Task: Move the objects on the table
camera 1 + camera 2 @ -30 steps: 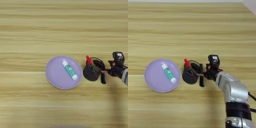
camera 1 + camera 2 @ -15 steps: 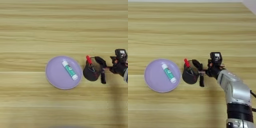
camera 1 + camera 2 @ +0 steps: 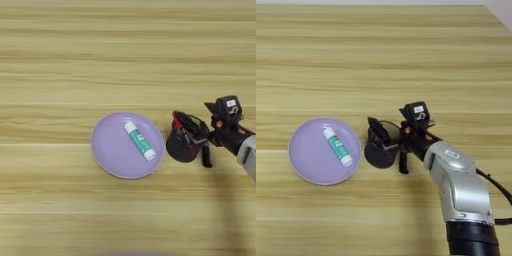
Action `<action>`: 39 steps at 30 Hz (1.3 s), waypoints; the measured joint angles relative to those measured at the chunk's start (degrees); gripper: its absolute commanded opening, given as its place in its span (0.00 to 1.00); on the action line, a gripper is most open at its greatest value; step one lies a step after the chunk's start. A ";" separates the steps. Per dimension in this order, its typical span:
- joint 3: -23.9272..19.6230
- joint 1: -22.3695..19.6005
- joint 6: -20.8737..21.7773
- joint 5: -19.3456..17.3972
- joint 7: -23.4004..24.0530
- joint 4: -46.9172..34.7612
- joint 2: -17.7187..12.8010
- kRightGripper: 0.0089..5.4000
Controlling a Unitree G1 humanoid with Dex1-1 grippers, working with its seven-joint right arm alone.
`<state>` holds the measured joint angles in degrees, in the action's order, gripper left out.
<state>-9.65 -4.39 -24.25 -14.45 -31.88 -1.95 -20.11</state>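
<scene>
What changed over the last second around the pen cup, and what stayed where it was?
The end effector and its wrist edged slightly left and up the picture, closing in on the rim of the black mesh pen cup. Whether it has hold of the cup cannot be told. The cup, the red-capped pen in it, the purple plate and the white and green tube on the plate stayed put.

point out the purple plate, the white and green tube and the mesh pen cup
purple plate (image 3: 107,155), left eye view, bare left part of the dish
white and green tube (image 3: 139,141), left eye view, middle of its body
mesh pen cup (image 3: 378,154), right eye view, its side wall
</scene>
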 measured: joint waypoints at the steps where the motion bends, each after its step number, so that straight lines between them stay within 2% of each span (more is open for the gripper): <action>1: 0.33 0.00 0.03 0.11 -0.04 0.00 0.02 0.99; 7: 2.65 -0.37 1.18 1.68 0.26 1.72 0.27 0.89; 14: 3.67 -2.15 1.52 2.52 0.39 4.91 0.35 0.72; 31: 5.30 -5.39 3.59 3.72 0.28 11.13 0.71 0.40; 39: 5.82 -5.90 3.68 4.00 0.26 13.86 1.24 0.54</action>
<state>-3.83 -10.29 -20.57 -10.45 -31.62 11.91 -18.87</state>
